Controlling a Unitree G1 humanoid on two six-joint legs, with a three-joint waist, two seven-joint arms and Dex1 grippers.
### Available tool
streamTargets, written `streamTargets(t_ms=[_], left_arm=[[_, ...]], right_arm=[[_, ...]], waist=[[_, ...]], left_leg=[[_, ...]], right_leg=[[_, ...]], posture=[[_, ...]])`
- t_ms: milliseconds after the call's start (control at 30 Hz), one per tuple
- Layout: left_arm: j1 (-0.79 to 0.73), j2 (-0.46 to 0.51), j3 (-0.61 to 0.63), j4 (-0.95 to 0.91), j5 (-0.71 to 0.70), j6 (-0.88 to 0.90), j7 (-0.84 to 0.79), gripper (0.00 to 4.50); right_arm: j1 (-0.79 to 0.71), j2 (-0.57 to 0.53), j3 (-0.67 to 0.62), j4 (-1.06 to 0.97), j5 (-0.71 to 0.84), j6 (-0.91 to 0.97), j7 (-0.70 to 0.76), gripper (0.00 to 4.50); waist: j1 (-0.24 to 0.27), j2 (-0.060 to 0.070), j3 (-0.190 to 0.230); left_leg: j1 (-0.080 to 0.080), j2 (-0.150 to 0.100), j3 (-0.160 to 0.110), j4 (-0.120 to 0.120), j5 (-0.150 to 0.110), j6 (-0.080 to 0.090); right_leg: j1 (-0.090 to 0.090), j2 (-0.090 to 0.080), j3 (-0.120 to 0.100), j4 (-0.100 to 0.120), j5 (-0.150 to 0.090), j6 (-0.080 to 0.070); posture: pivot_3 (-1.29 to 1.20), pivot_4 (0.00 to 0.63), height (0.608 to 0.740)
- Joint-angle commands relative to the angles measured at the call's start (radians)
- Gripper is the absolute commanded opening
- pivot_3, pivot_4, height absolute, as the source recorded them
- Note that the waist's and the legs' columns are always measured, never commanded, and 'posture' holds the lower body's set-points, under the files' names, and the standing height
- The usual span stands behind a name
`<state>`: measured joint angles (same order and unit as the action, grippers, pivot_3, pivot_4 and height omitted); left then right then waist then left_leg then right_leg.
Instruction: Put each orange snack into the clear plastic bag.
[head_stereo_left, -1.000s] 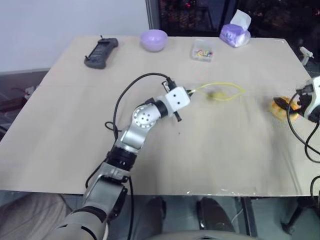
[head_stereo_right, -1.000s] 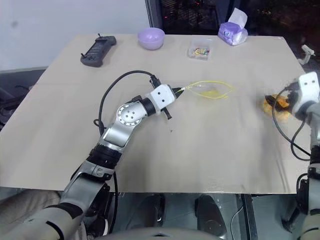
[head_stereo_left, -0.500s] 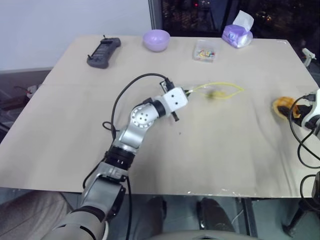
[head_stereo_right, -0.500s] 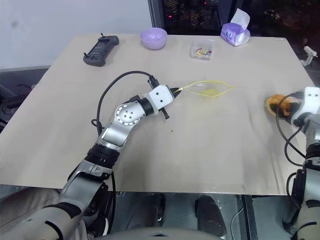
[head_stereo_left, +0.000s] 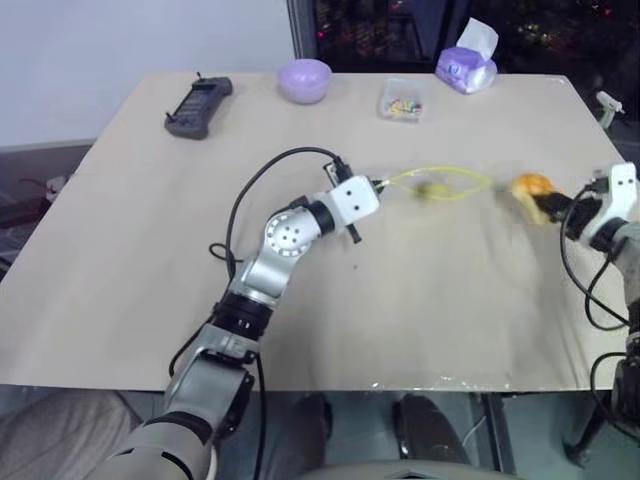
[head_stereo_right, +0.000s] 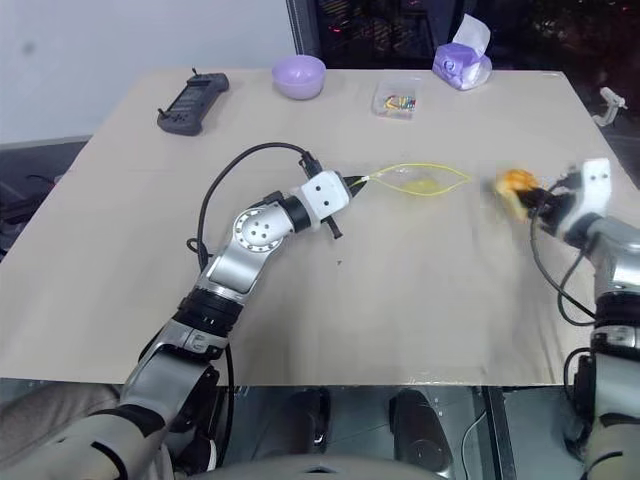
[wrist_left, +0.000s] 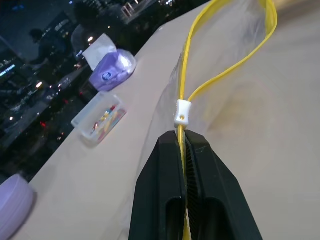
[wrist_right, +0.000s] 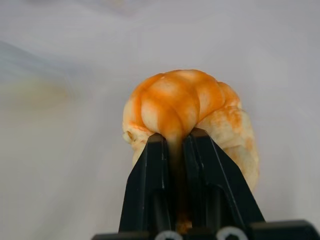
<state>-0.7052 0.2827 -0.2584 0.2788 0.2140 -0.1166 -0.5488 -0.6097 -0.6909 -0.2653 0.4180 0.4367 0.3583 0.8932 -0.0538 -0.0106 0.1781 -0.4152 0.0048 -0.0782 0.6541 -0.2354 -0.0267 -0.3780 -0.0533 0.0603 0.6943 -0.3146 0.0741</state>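
The clear plastic bag (head_stereo_left: 440, 186) lies open near the table's middle, its yellow seal strip (wrist_left: 186, 90) forming a loop. My left gripper (wrist_left: 183, 142) is shut on that strip just below a small white slider, holding the mouth up. To the right of the bag my right gripper (head_stereo_left: 553, 208) is shut on an orange snack (wrist_right: 186, 107), a golden-orange bun squeezed between the two black fingers (wrist_right: 150, 180). The orange snack (head_stereo_right: 516, 186) hangs just above the table, a short way from the bag's open mouth.
Along the far edge of the table (head_stereo_left: 150, 250) sit a black remote (head_stereo_left: 198, 104), a lilac bowl (head_stereo_left: 304, 79), a small clear box of colourful bits (head_stereo_left: 400, 100) and a purple tissue pack (head_stereo_left: 465, 68). A black cable loops over my left arm.
My right gripper closed on the orange snack at the table's right side and moved it a little left toward the bag. The left gripper and bag stayed put.
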Motion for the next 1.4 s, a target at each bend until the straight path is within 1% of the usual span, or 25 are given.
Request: streamTargets(t_ms=[33, 167, 267, 400, 667, 767, 867, 1100, 1200, 1400], left_arm=[[-0.015, -0.001, 0.000, -0.013, 0.001, -0.017, 0.007, 0.00], [-0.018, -0.004, -0.007, -0.004, 0.001, -0.023, 0.003, 0.00], [-0.021, -0.003, -0.007, 0.000, 0.002, -0.028, 0.003, 0.00], [-0.014, -0.004, -0.009, -0.016, -0.005, -0.024, -0.001, 0.00], [-0.001, -0.004, -0.020, -0.039, -0.007, -0.034, -0.011, 0.00], [0.000, -0.009, -0.028, -0.045, -0.008, -0.045, -0.018, 0.00], [0.001, -0.011, -0.041, -0.047, -0.008, -0.063, -0.032, 0.00], [-0.018, 0.003, -0.077, -0.015, 0.002, -0.132, -0.079, 0.00], [-0.016, -0.001, -0.084, -0.013, -0.006, -0.146, -0.097, 0.00], [-0.011, -0.010, -0.090, -0.010, -0.004, -0.155, -0.102, 0.00]], right_arm=[[0.027, -0.027, -0.046, -0.306, 0.194, 0.152, 0.081, 0.11], [0.048, -0.047, -0.027, -0.482, 0.306, 0.264, 0.120, 0.11], [0.068, -0.084, 0.037, -0.543, 0.287, 0.301, 0.149, 0.11], [0.063, -0.101, 0.119, -0.482, 0.186, 0.302, 0.107, 0.11], [0.053, -0.098, 0.160, -0.440, 0.135, 0.291, 0.122, 0.11], [0.038, -0.092, 0.187, -0.410, 0.093, 0.294, 0.094, 0.11], [-0.001, -0.067, 0.200, -0.360, 0.054, 0.309, 0.037, 0.11], [-0.080, 0.007, 0.213, -0.293, 0.035, 0.398, -0.046, 0.11], [-0.100, 0.043, 0.214, -0.299, 0.037, 0.436, -0.082, 0.11], [-0.107, 0.095, 0.259, -0.355, 0.002, 0.485, -0.150, 0.11]], waist=[[0.010, 0.000, 0.000], [0.025, 0.000, 0.000], [0.030, 0.000, 0.000], [0.032, 0.000, 0.000], [0.035, 0.000, 0.000], [0.035, -0.001, 0.000], [0.034, -0.001, 0.000], [0.035, 0.000, 0.000], [0.034, 0.000, 0.000], [0.034, 0.000, 0.000]], left_leg=[[0.000, 0.000, -0.001, 0.000, 0.000, 0.001], [-0.001, -0.001, -0.004, 0.001, -0.001, 0.002], [-0.001, -0.001, -0.004, 0.001, -0.001, 0.002], [-0.001, -0.001, -0.004, 0.001, -0.001, 0.002], [-0.001, -0.001, -0.004, 0.001, -0.001, 0.002], [-0.001, -0.001, -0.004, 0.001, -0.001, 0.002], [-0.001, -0.001, -0.003, 0.001, -0.001, 0.002], [-0.001, -0.001, -0.003, 0.001, -0.001, 0.001], [-0.001, -0.001, -0.003, 0.001, -0.001, 0.002], [-0.001, -0.001, -0.004, 0.001, -0.001, 0.002]], right_leg=[[0.000, 0.000, -0.001, 0.000, 0.000, 0.000], [0.001, 0.000, -0.004, -0.001, 0.000, 0.000], [0.001, -0.001, -0.004, -0.001, 0.000, 0.000], [0.001, 0.000, -0.004, -0.001, 0.000, 0.000], [0.001, 0.000, -0.004, -0.001, 0.000, 0.000], [0.001, 0.000, -0.004, -0.001, 0.000, 0.000], [0.001, 0.000, -0.004, -0.001, 0.000, 0.000], [0.001, 0.000, -0.004, -0.001, 0.000, 0.000], [0.001, 0.000, -0.004, -0.001, 0.000, 0.000], [0.000, 0.000, -0.004, -0.001, 0.000, 0.000]], posture=[[0.00, 0.150, 0.740], [0.00, 0.150, 0.740], [0.00, 0.150, 0.740], [0.00, 0.150, 0.740], [0.00, 0.150, 0.740], [0.00, 0.150, 0.740], [0.00, 0.150, 0.740], [0.00, 0.150, 0.740], [0.00, 0.150, 0.740], [0.00, 0.150, 0.740]])
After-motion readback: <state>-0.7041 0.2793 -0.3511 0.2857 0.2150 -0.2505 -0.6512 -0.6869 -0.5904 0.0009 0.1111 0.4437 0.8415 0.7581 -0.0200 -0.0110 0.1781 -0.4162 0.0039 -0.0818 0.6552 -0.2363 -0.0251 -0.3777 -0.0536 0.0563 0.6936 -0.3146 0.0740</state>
